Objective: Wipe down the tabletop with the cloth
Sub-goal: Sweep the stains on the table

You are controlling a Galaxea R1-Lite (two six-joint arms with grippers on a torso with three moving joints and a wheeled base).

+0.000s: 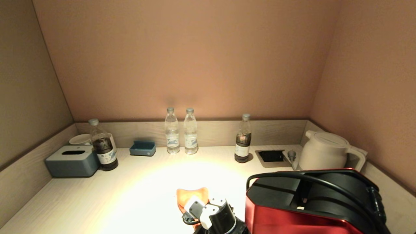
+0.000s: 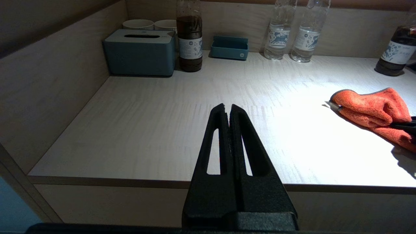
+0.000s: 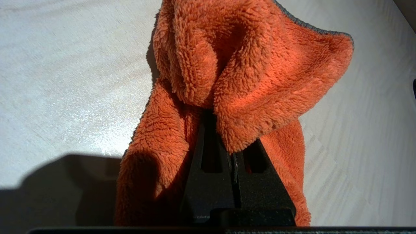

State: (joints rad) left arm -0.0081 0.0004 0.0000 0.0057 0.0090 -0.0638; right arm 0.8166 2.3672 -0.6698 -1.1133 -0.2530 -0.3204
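Note:
The orange fluffy cloth [image 1: 191, 196] lies bunched on the pale wood tabletop [image 1: 130, 188] near its front middle. My right gripper [image 3: 224, 130] is shut on the cloth [image 3: 247, 74], with folds draped over its fingertips. In the head view its wrist [image 1: 211, 214] shows just in front of the cloth at the bottom edge. The left wrist view shows the cloth [image 2: 370, 105] off to one side. My left gripper [image 2: 227, 109] is shut and empty, held over the table's front edge, and is out of the head view.
My red and black right arm shows at the front right, close to the cloth. A white kettle [image 1: 325, 151] and a socket recess [image 1: 271, 156] are behind it. Several bottles [image 1: 172, 135], a blue tray [image 1: 143, 148], a tissue box [image 1: 72, 161] and cups [image 1: 79, 139] line the back and left.

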